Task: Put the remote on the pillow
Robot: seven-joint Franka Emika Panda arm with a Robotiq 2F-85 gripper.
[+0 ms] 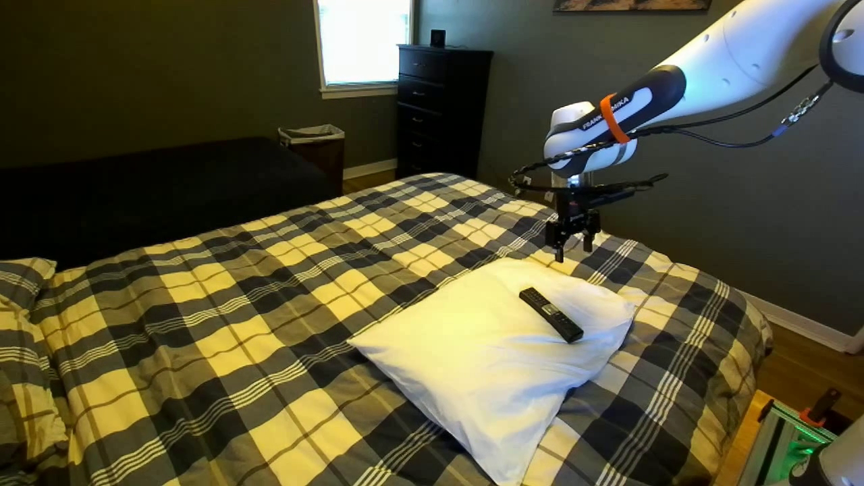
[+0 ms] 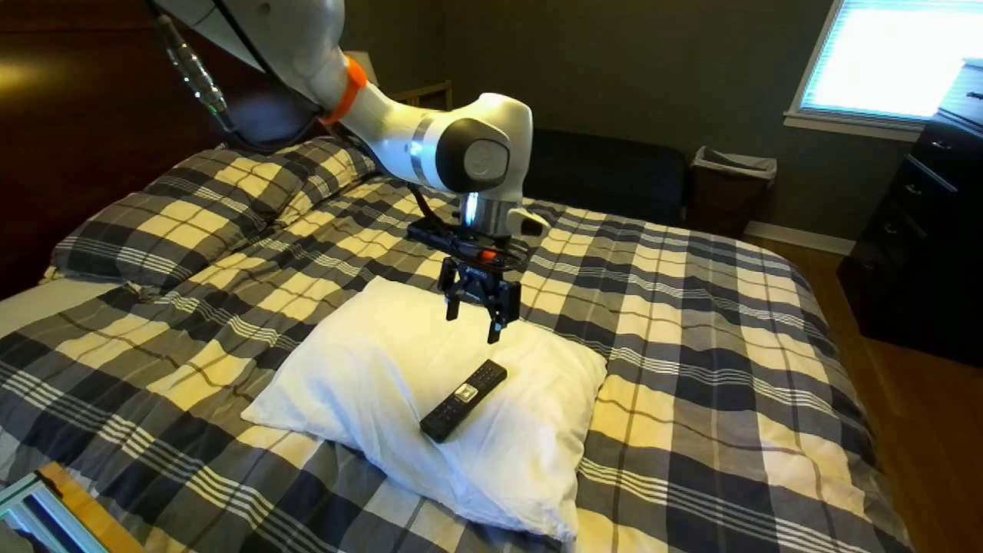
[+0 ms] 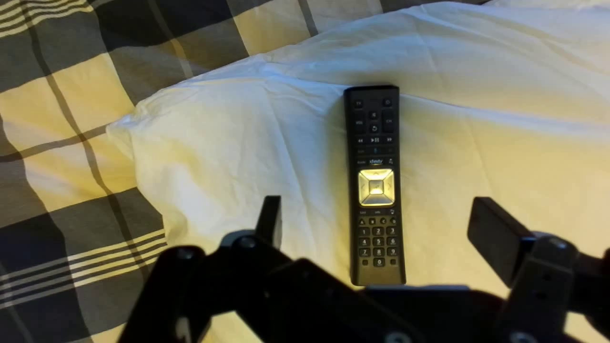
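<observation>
Plaid pillow (image 1: pixel 23 371): in an exterior view, at the left edge of the bed (image 1: pixel 202 304), with matching checks.
Dark furniture (image 1: pixel 135 196): low, black, running along the bed's far edge; its kind is not clear.
Bin (image 1: pixel 329 160): past the far edge, a pale liner (image 1: pixel 325 131) over its rim.
Window (image 1: pixel 364 44): bright, behind and above the bin.
Chest of drawers (image 1: pixel 439 111): black, beyond the bed's far corner; a small black object (image 1: pixel 438 38) stands on top.
White pillow (image 1: pixel 439 358): lying on the bed, towards the right side in that view.
Remote (image 1: pixel 552 316): on the white pillow, flat, buttons up, wholly inside the pillow's edges, right of its middle.
Gripper (image 1: pixel 573 252): hanging above the white pillow, near the remote and clear of it; fingers (image 3: pixel 498 240) standing wide apart. In the wrist view its black body covers part of the white pillow.
Framed picture (image 1: pixel 631 5): above, only the lower part showing.
Arm (image 1: pixel 729 64): white, reaching in from the upper right, with an orange band (image 1: pixel 613 120) and a black cable (image 1: pixel 739 145) slung beneath; in an exterior view it crosses in front of the headboard (image 2: pixel 69 115).
Metal frame (image 1: pixel 759 445): just beside the bed's near edge, at the lower right, carrying a black-and-red handle (image 1: pixel 820 408).
</observation>
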